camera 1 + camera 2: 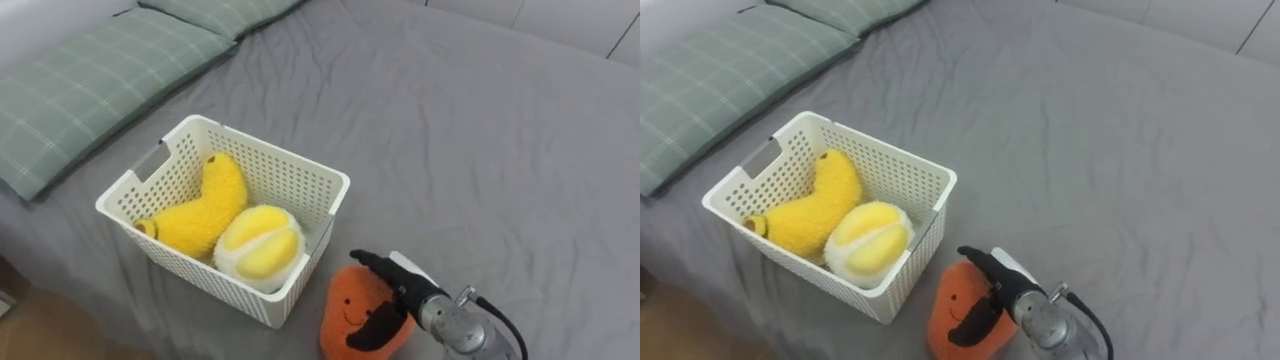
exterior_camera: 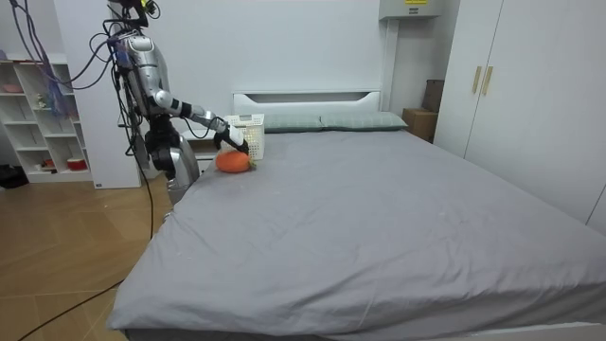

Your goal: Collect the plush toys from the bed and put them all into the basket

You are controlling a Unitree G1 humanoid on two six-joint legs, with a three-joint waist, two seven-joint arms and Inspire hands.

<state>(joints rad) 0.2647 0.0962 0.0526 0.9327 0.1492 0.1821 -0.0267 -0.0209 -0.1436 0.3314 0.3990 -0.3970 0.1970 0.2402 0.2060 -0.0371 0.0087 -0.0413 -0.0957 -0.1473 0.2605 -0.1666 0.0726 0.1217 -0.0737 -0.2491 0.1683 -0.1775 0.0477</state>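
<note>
- Two yellow plush toys lie in the white slatted basket (image 1: 205, 268), centre left of the frame: a banana toy (image 1: 205, 210) on its left side and a round yellow-and-white toy (image 1: 258, 245) in its near corner. They touch.
- Orange plush toy (image 1: 350, 305) with a dark face is outside the basket, just beside its near right corner, lower centre, over the grey bed (image 1: 480, 150).
- Right hand (image 1: 395, 283): dark fingers and thumb open over the orange plush toy.
- Green checked pillows (image 1: 90, 90), upper left.

Three plush toys (image 1: 205, 205), one white basket (image 1: 272, 161), two green checked pillows (image 1: 90, 90).
</note>
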